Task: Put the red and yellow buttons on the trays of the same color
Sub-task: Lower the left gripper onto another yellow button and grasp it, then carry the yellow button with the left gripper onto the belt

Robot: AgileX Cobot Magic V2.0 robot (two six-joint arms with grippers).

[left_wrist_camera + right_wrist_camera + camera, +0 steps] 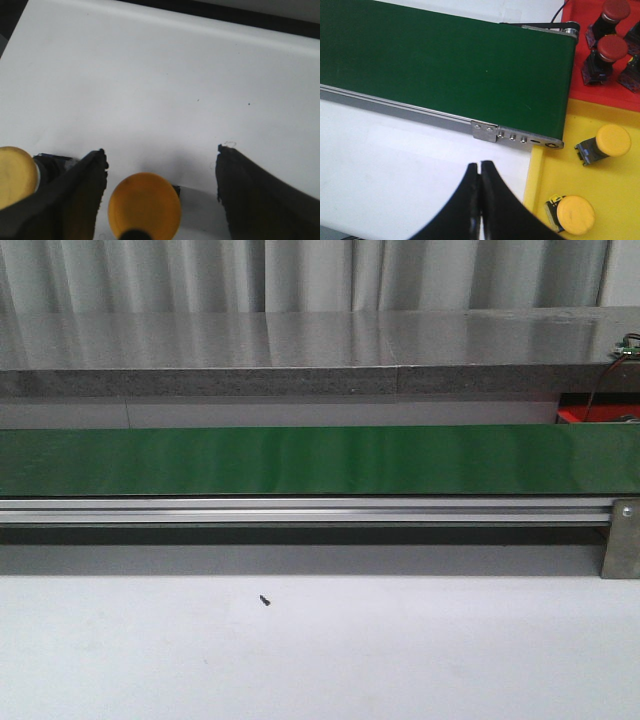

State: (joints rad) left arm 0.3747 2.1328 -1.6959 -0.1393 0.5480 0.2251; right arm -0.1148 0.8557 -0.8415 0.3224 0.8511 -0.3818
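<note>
My left gripper (162, 165) hangs over the white worktop (160, 75) with its jaws spread wide around a yellow button (144, 204), gripping nothing yet; a second yellow button (16, 175) sits just outside one finger. I should settle lower and centre before closing, avoiding that neighbour. My right gripper (480, 170), jaws pressed together and empty, waits beside the green conveyor belt (445, 60), near the yellow tray (600, 200) and red tray (580, 92), each already holding matching buttons.

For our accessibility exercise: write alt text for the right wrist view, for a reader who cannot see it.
The shut right tool hangs over a white table beside a green conveyor belt. Past the belt's end, two yellow buttons lie on a yellow tray, and red buttons stand on a red tray.
</note>
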